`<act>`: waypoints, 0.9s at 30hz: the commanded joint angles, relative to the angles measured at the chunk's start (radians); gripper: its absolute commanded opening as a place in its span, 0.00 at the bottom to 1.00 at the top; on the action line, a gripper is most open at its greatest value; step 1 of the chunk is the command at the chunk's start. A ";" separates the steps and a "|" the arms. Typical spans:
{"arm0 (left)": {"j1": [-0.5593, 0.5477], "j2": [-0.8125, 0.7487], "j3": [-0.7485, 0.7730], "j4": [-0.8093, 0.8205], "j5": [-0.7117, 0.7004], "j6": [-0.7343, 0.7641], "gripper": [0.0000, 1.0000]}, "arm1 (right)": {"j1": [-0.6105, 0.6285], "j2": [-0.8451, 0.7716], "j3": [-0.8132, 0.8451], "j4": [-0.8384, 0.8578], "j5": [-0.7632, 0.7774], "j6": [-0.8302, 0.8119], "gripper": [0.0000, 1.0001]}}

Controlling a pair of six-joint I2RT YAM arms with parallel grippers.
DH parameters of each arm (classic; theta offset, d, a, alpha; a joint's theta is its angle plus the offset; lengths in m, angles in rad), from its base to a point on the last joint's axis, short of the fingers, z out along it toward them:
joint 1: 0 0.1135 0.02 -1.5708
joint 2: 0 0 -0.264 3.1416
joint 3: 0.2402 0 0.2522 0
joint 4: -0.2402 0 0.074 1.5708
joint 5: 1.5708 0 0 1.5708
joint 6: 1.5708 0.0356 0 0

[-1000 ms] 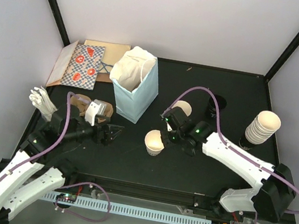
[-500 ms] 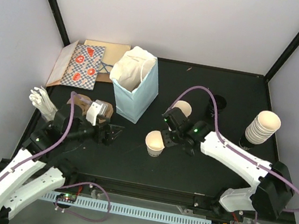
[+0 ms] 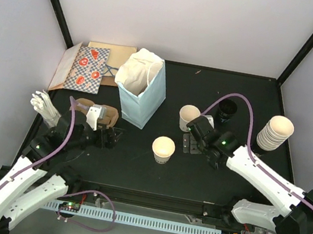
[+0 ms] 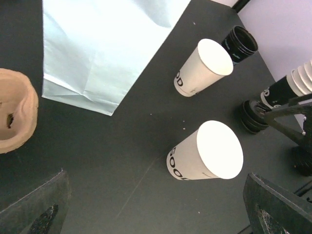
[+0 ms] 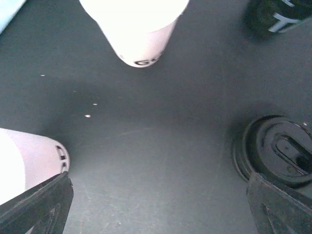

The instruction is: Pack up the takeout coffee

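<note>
Right hand (image 3: 188,143) hangs wide open and empty, low over the desk (image 3: 135,170), with a black lid (image 5: 275,156) lying flat just to its right. Far cup (image 3: 189,117) stands upright and unlidded just ahead of it; near cup (image 3: 163,149) likewise on its left, bag (image 3: 143,88) farther left. Left hand (image 3: 111,137), also wide open and empty, sits farther off, so the right arm is nearer both cups.

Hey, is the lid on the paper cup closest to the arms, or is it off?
Off. The cup stands upright with its white mouth open, and a black lid lies flat on the table apart from it.
</note>
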 commanded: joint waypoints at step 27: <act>-0.004 0.031 0.019 0.086 0.034 0.273 0.99 | -0.425 0.072 -0.126 -0.020 0.112 0.197 1.00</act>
